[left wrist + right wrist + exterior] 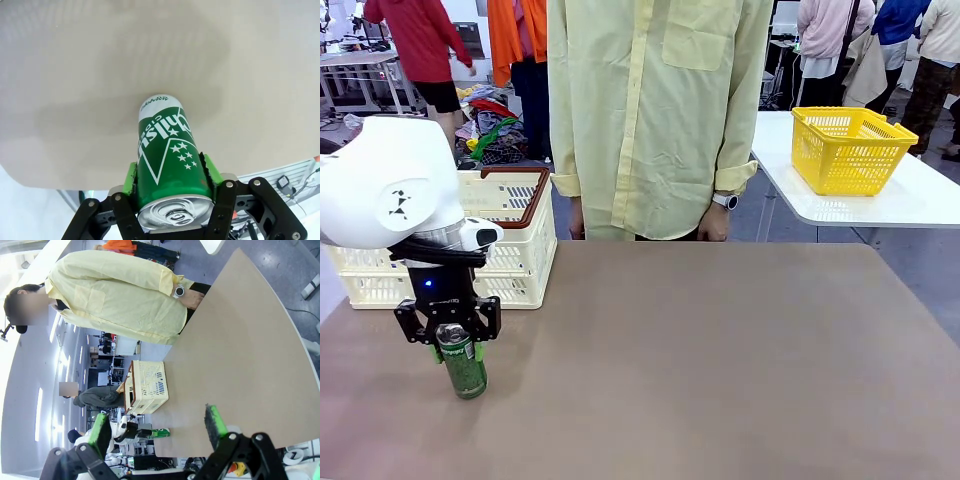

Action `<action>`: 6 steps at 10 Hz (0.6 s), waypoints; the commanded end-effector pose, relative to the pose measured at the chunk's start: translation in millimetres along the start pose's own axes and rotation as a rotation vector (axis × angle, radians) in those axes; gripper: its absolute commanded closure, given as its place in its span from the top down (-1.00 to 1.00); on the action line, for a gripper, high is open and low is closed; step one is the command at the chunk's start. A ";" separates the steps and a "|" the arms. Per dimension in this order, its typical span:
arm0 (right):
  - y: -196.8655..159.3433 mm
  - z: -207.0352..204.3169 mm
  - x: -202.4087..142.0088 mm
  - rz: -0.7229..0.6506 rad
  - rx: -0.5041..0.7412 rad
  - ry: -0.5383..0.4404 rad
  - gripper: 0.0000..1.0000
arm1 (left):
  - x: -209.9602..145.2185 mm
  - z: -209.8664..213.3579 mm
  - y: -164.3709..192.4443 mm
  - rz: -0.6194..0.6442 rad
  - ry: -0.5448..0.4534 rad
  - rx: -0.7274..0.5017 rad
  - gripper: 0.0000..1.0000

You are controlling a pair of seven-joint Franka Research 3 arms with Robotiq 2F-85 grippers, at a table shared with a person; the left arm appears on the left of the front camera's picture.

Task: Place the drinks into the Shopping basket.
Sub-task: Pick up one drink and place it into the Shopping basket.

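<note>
The left pincer (450,338) grips the green can (463,365) (upright on the counter (720,350)). The right pincer (157,432) hangs released. The Shopping basket (525,250) stands just behind.

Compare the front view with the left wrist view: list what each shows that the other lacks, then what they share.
Front view only: the shopping basket at the table's far left, a person in a yellow shirt behind the table, and a yellow basket on a white side table.

Left wrist view only: the can's pull tab, and the white lettering and stars on its side.

Both: the green can upright on the brown table, with the left gripper and its green pads either side of the can's top.
</note>
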State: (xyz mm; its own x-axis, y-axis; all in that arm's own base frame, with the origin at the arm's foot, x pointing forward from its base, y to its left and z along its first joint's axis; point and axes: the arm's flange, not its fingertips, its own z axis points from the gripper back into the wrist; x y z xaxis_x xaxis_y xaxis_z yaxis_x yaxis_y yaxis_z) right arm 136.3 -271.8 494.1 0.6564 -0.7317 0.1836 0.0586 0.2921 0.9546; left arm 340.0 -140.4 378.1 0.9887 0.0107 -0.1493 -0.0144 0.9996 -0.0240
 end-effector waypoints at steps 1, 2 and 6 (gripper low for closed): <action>1.0 2.6 0.4 0.024 0.024 -0.014 1.00 | -57.2 -43.1 31.7 0.007 -0.038 -0.005 -1.00; 1.0 2.6 0.4 0.024 0.024 -0.014 1.00 | -59.8 -22.5 33.5 0.005 -0.075 -0.013 -1.00; 1.0 2.6 0.4 0.024 0.024 -0.014 1.00 | -51.9 141.9 46.7 -0.159 -0.179 -0.148 -1.00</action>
State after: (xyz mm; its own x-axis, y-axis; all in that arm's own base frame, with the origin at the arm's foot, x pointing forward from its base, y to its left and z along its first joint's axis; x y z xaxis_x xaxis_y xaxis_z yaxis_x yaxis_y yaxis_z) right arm 136.4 -271.8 494.0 0.6566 -0.7316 0.1833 0.0588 0.2920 0.9546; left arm 304.4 -103.5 495.6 0.9967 -0.0685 0.0439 0.0733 0.9902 -0.1190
